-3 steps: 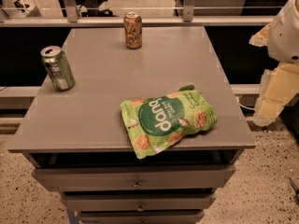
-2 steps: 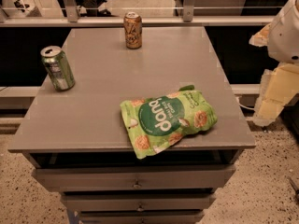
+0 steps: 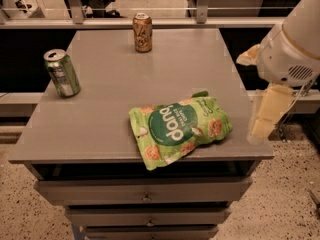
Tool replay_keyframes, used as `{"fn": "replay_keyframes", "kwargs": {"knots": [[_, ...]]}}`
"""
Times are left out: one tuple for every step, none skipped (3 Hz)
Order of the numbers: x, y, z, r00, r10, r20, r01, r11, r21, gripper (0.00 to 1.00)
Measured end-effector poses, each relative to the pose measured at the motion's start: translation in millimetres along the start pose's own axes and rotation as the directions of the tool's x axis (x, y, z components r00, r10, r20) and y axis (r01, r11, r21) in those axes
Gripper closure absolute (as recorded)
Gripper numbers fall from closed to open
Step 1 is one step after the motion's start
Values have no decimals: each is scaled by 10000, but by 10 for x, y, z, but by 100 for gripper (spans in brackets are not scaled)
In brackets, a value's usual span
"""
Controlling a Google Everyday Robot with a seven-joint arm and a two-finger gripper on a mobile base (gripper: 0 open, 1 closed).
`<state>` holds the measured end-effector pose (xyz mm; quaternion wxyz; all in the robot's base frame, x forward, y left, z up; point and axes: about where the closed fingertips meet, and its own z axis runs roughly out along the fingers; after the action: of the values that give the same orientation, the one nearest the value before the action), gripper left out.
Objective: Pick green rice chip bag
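Observation:
The green rice chip bag (image 3: 180,129) lies flat near the front edge of the grey table (image 3: 115,99), right of centre, with its lower corner hanging over the edge. It is light green with a dark green round logo and pictures of tan chips. My gripper (image 3: 266,115) hangs off the table's right side, cream-coloured and pointing down, about level with the bag and a short way to its right. It is not touching the bag and holds nothing that I can see. The white arm housing (image 3: 292,49) is above it.
A green can (image 3: 61,72) stands upright at the table's left edge. A brown-orange can (image 3: 143,32) stands at the back centre. Drawers (image 3: 145,194) sit under the tabletop. A rail and glass partition run behind the table.
The arm and gripper have shifted slightly left, toward the table's right edge. The bag and both cans have not moved.

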<state>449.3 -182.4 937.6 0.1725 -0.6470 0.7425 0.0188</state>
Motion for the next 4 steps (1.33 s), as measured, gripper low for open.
{"fn": "replay_keyframes", "kwargs": {"knots": [[-243, 31, 379, 9932, -688, 935, 730, 9964, -424, 0], [-456, 62, 661, 9786, -1034, 1779, 1158, 9914, -611, 0], [-635, 83, 861, 9625, -1128, 2466, 1329, 9889, -665, 0], [-760, 106, 1027, 9519, -1125, 2850, 1385, 9877, -728, 0]]}}
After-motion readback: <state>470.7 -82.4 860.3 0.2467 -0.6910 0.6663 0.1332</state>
